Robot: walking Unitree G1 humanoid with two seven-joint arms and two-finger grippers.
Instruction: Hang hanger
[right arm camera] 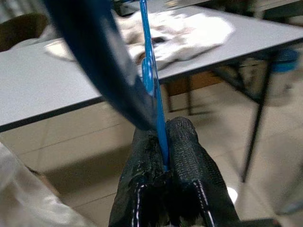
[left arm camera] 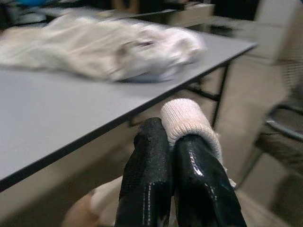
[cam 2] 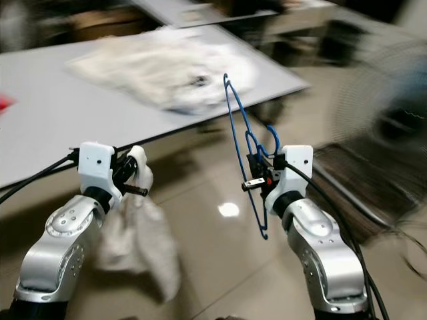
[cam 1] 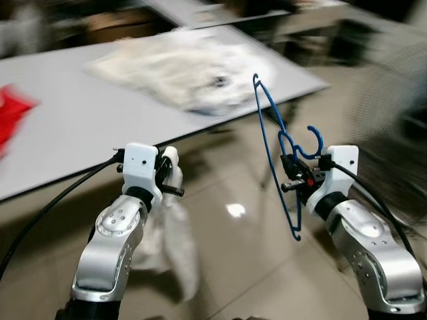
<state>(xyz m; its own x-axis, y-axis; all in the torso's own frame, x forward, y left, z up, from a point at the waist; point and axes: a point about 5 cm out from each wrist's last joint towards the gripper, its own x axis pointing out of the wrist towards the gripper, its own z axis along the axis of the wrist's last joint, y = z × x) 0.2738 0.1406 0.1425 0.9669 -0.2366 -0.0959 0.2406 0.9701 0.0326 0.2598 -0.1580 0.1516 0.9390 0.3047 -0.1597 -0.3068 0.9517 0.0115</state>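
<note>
Nearest the camera, both silver arms reach forward over a glossy tiled floor point(cam 1: 233, 267). The left claw point(cam 1: 175, 175) is closed tight on a white garment point(cam 1: 170, 247), whose knit cuff point(left arm camera: 187, 120) bulges up between the black fingers point(left arm camera: 149, 175) while the rest of the cloth hangs down in a loose bunch beside the left forearm. The right claw point(cam 1: 292, 179) is pinched shut on a blue hanger point(cam 1: 275, 143), the thin wire of the frame clamped between its two fingers point(right arm camera: 189, 165).

The hanger is held in the air above the floor, out in front of the right wrist and well apart from the desk top. Its long axis runs close to vertical, a little tilted: the upper end leans away toward the desk and the lower end drops below the claw toward the floor. The hook point(cam 1: 313, 141) curls out sideways to the robot's right, just above the white wrist housing.

Farther off stands a grey desk point(cam 1: 73, 127) with a dark edge, crossing the view at a slant. A pale, crumpled pile of cloth point(cam 1: 193, 67) lies on it, blurred, and a red item point(cam 1: 12, 113) lies at the far left edge of the desk.
</note>
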